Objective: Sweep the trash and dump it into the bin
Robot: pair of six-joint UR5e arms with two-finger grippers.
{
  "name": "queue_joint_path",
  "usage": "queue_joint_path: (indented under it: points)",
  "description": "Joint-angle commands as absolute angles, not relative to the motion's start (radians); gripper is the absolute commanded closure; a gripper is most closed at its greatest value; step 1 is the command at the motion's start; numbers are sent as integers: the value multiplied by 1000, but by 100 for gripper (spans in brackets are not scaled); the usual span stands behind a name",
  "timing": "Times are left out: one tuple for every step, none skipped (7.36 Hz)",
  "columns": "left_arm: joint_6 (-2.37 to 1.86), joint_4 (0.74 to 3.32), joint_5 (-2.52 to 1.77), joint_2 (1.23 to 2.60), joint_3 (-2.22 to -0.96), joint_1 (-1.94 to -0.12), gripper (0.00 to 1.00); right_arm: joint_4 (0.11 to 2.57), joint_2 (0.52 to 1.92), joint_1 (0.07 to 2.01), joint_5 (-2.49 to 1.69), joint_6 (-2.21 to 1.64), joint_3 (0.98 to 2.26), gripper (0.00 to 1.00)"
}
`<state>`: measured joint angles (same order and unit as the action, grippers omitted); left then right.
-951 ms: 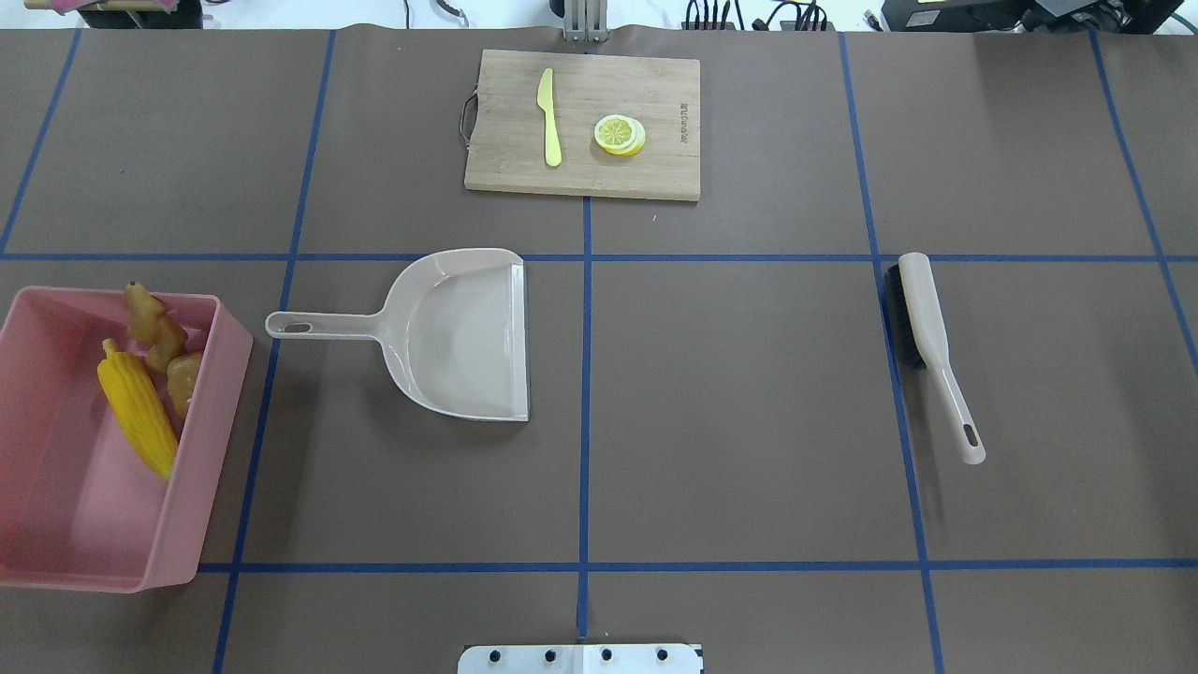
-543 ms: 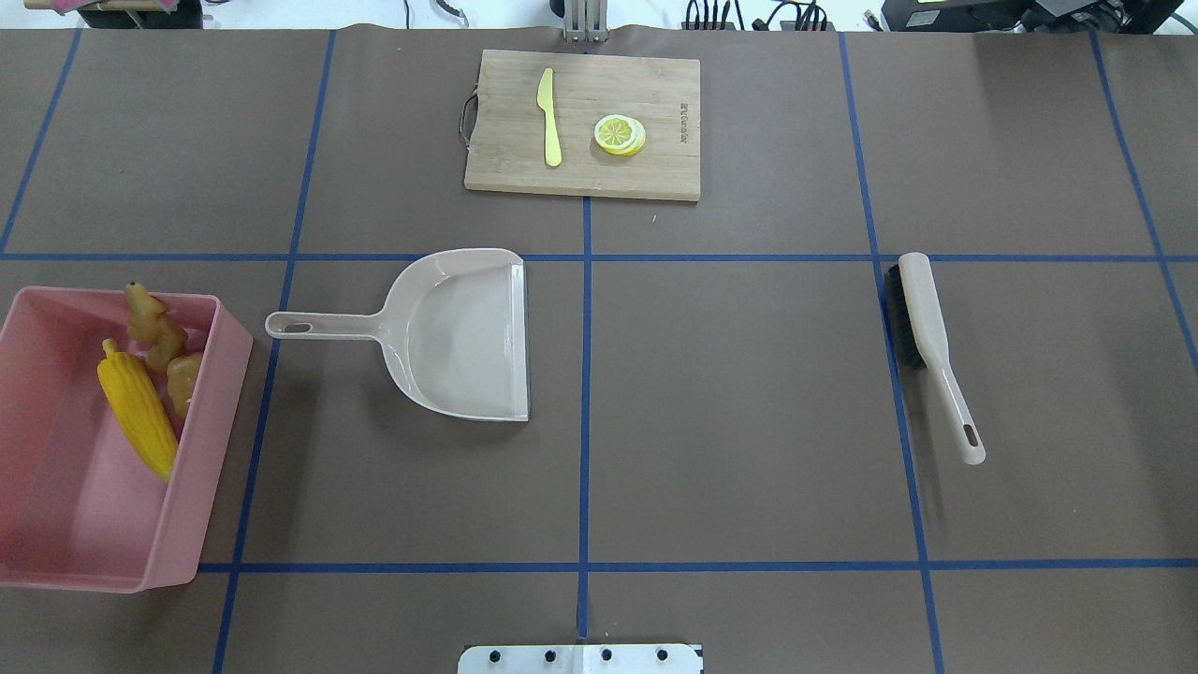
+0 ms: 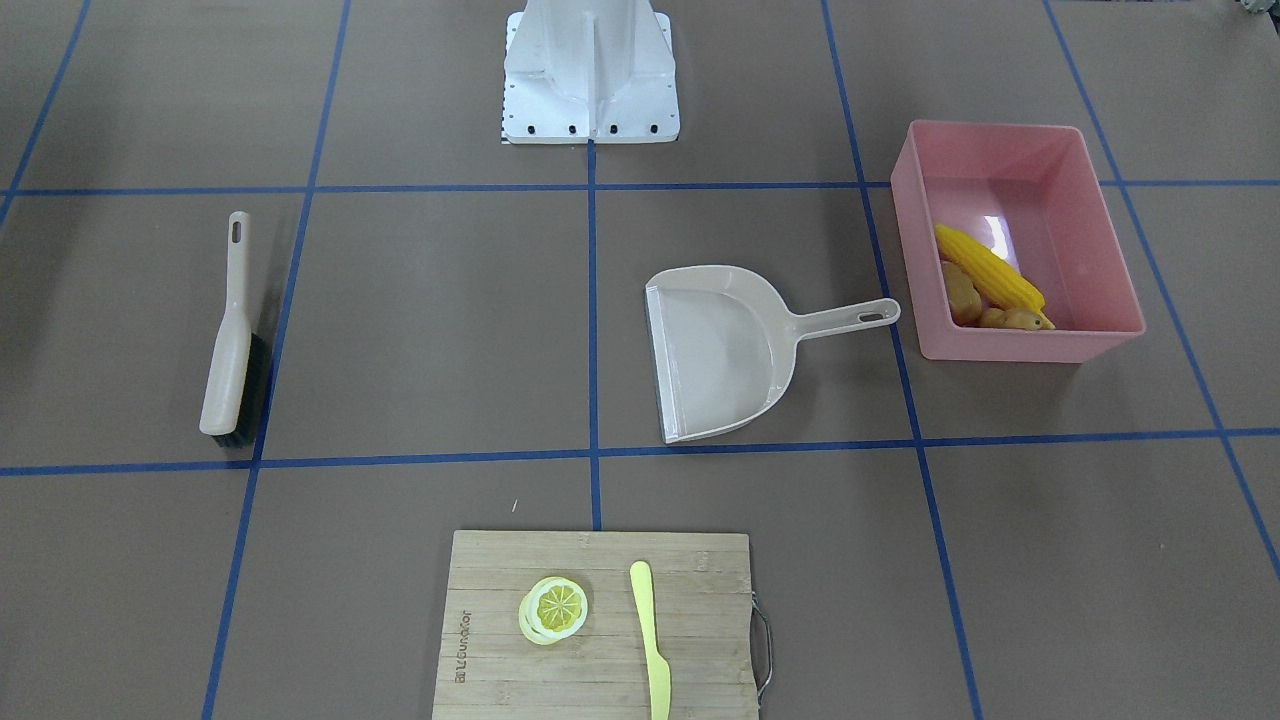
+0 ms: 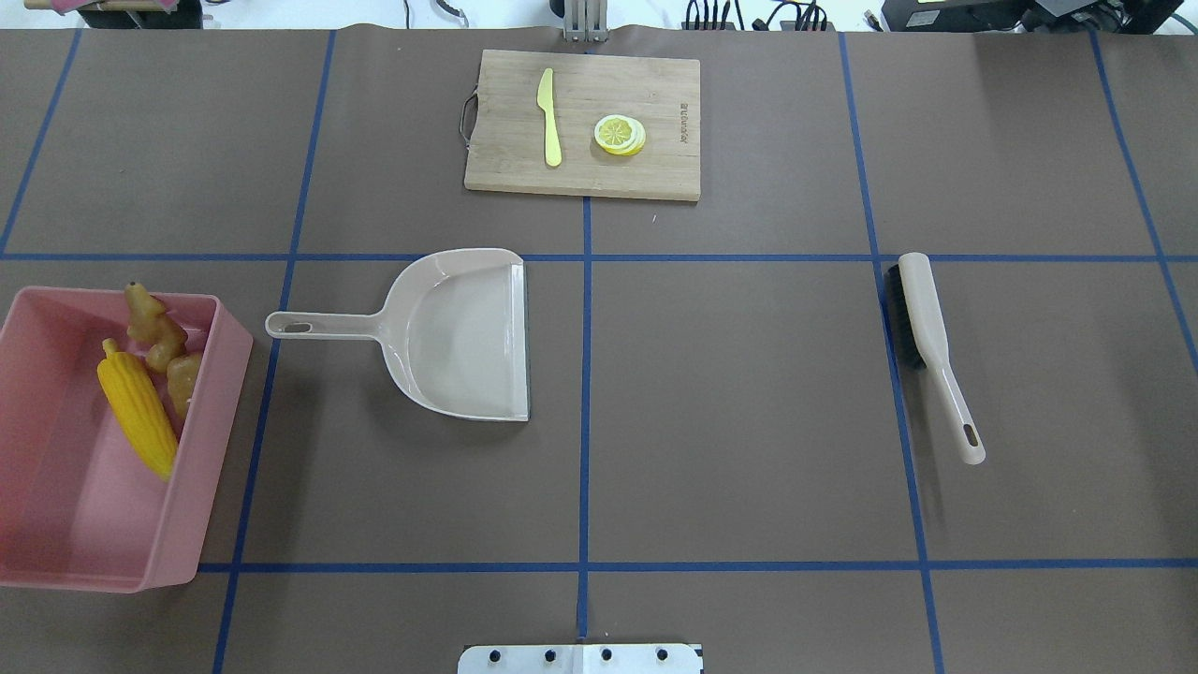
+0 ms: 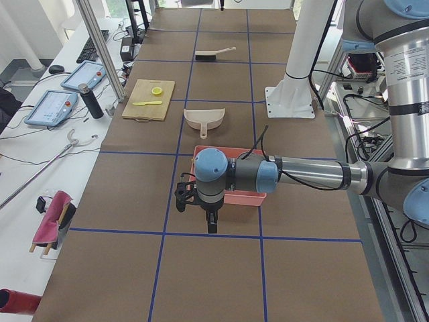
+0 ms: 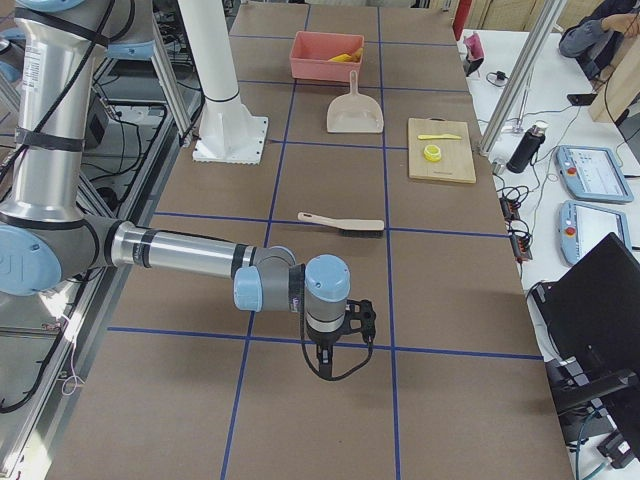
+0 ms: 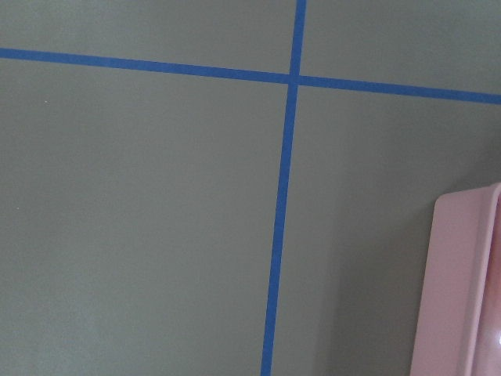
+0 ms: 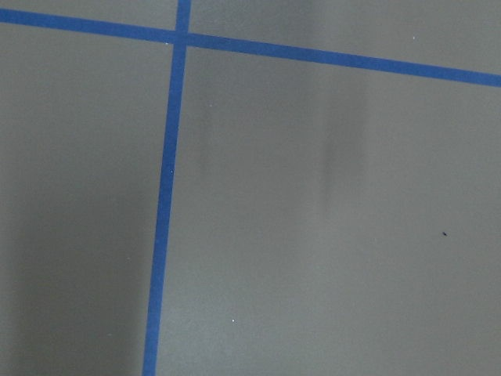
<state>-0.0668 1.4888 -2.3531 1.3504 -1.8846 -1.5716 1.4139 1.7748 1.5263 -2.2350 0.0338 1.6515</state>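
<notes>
The pink bin [image 4: 56, 524] stands at the table's left edge. Inside it lie the trash items: a yellow corn cob [image 4: 138, 421], a brown potato [image 4: 184, 379] and a knobbly ginger root [image 4: 150, 323], all against the bin's wall nearest the dustpan. The front-facing view shows the corn [image 3: 990, 268] lying over the other two. My left gripper [image 5: 182, 196] hangs beside the bin, outside it; the left wrist view catches only the bin's corner [image 7: 462, 282]. My right gripper [image 6: 365, 322] hovers over bare table. I cannot tell whether either gripper is open or shut.
A beige dustpan [image 4: 459, 337] lies with nothing in it left of centre, handle toward the bin. A beige brush [image 4: 931, 346] lies on the right. A wooden cutting board [image 4: 646, 178] at the far edge carries a lemon slice [image 4: 620, 134] and a pale yellow knife [image 4: 549, 117].
</notes>
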Motion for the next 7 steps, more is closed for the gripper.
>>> queue_joint_path:
  points:
    - [35,1453,-2323,1347,-1855,-1621,1,1414,1775,1526,-2235,34,1651,0]
    - [49,1457,-2325,1347,-1839,-1658,1,1414,1775,1526,-2235,34,1646,0]
    - [55,1457,-2326,1347,-1841,-1663,1,1414,1775,1526,-2235,34,1644,0]
    - [55,1457,-2324,1347,-1841,-1663,1,1414,1775,1526,-2235,34,1644,0]
    - [55,1457,-2324,1347,-1839,-1663,1,1414,1775,1526,-2235,34,1644,0]
    - [55,1457,-2324,1348,-1836,-1663,1,1414,1775,1526,-2235,34,1644,0]
    - [55,1457,-2322,1351,-1833,-1661,1,1414,1775,1526,-2235,34,1644,0]
